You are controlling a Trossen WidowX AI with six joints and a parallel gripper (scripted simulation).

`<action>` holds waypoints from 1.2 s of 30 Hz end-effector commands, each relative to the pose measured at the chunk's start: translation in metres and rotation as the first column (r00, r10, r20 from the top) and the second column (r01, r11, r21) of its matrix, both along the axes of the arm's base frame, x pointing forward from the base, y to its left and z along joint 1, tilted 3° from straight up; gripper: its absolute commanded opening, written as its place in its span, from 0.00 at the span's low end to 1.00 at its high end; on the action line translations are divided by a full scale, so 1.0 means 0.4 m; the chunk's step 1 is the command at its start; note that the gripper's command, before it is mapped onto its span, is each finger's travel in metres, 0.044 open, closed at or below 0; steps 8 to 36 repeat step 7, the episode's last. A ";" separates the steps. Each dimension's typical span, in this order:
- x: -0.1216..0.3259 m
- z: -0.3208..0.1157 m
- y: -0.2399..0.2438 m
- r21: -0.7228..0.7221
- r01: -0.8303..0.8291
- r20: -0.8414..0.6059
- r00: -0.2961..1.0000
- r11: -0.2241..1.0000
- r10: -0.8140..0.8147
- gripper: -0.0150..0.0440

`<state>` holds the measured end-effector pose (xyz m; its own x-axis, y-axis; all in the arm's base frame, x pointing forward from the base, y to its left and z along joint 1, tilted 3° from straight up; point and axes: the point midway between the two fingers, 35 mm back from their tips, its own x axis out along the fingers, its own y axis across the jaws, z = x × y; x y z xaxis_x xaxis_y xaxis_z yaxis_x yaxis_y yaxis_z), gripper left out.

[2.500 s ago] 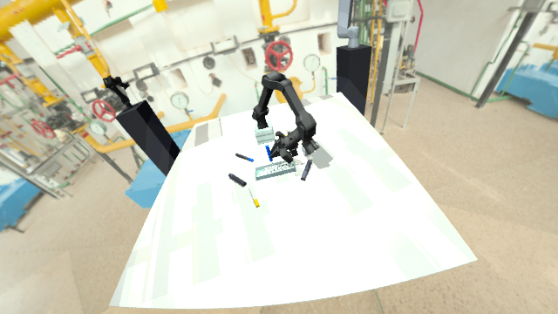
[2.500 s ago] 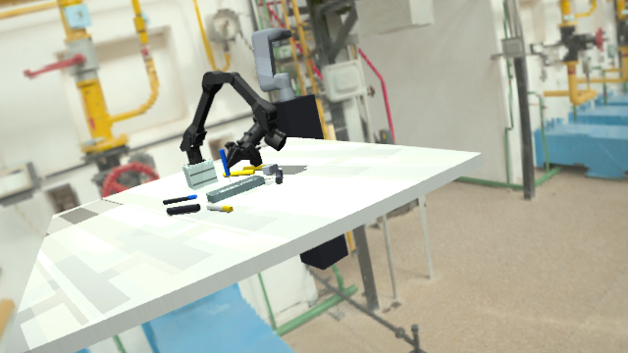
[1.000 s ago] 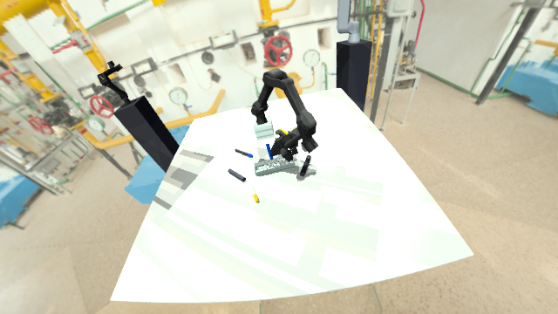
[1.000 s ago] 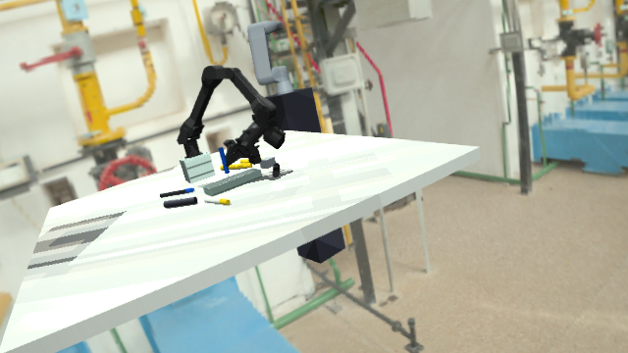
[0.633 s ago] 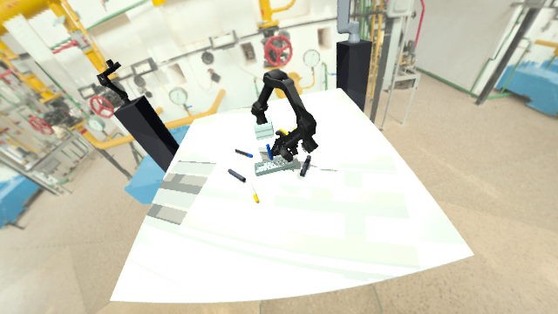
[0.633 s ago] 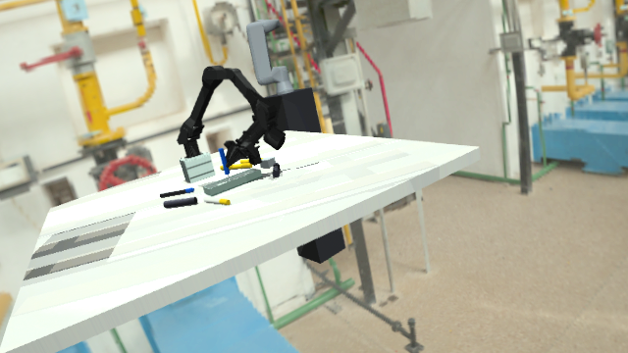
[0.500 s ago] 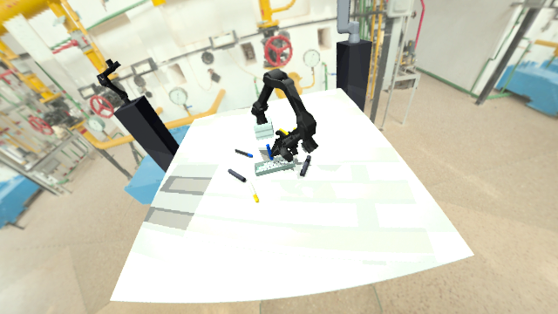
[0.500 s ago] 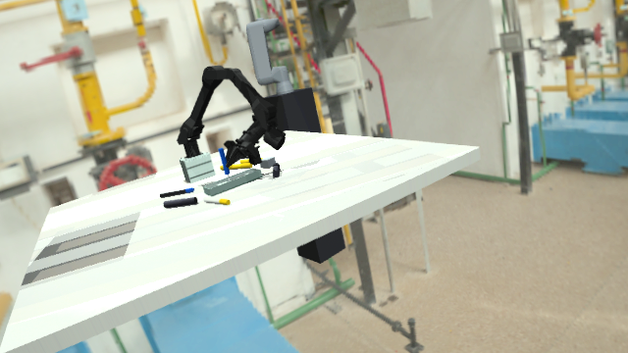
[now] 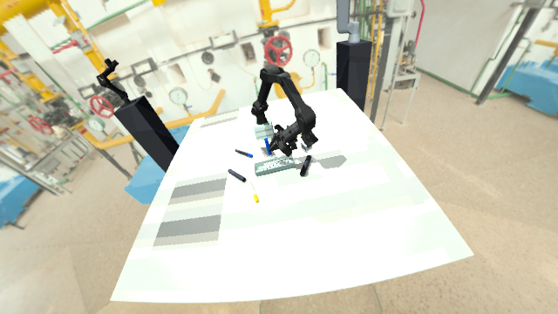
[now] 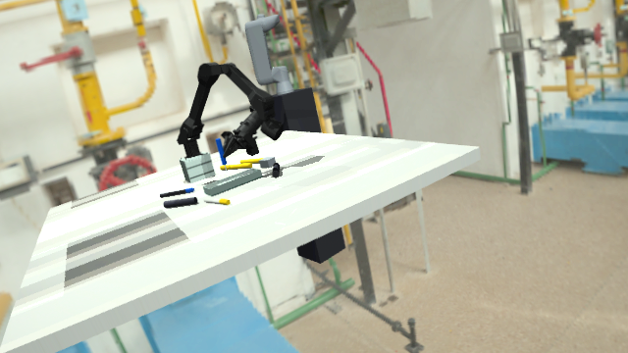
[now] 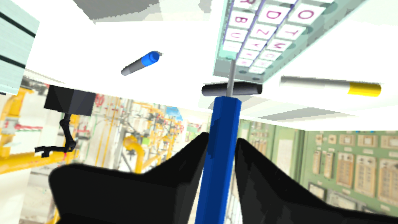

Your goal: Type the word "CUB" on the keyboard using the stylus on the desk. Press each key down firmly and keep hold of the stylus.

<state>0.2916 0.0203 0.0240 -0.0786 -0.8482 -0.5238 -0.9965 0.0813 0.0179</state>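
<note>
The keyboard (image 9: 275,167) (image 10: 234,182) (image 11: 261,31), grey-green with white keys, lies on the desk in front of the arm. In the wrist view it reaches in from the top, with letters such as B, U, D, Z, O and T readable. My gripper (image 9: 270,148) (image 10: 226,151) (image 11: 221,141) is shut on the blue stylus (image 9: 267,145) (image 10: 221,150) (image 11: 224,122), held nearly upright at the arm's side of the keyboard. Its thin metal tip points at the keyboard's edge near the U key in the wrist view. Whether the tip touches anything cannot be told.
A blue-capped pen (image 9: 243,153) (image 10: 177,192) (image 11: 141,63), a dark cylinder (image 9: 236,175) (image 10: 181,202) (image 11: 234,89) and a yellow-ended marker (image 9: 255,198) (image 10: 224,201) (image 11: 364,89) lie nearby. A second dark object (image 9: 306,166) (image 10: 276,170) lies beyond the keyboard's other end. A pale block (image 9: 263,131) (image 10: 197,168) stands by the arm's base.
</note>
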 end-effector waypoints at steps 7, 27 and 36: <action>0.000 0.000 0.000 0.000 0.000 0.000 1.000 1.000 0.000 0.39; 0.000 0.000 0.000 0.000 0.000 0.000 1.000 1.000 0.000 0.39; 0.000 0.000 0.000 0.000 0.000 0.000 1.000 1.000 0.000 0.39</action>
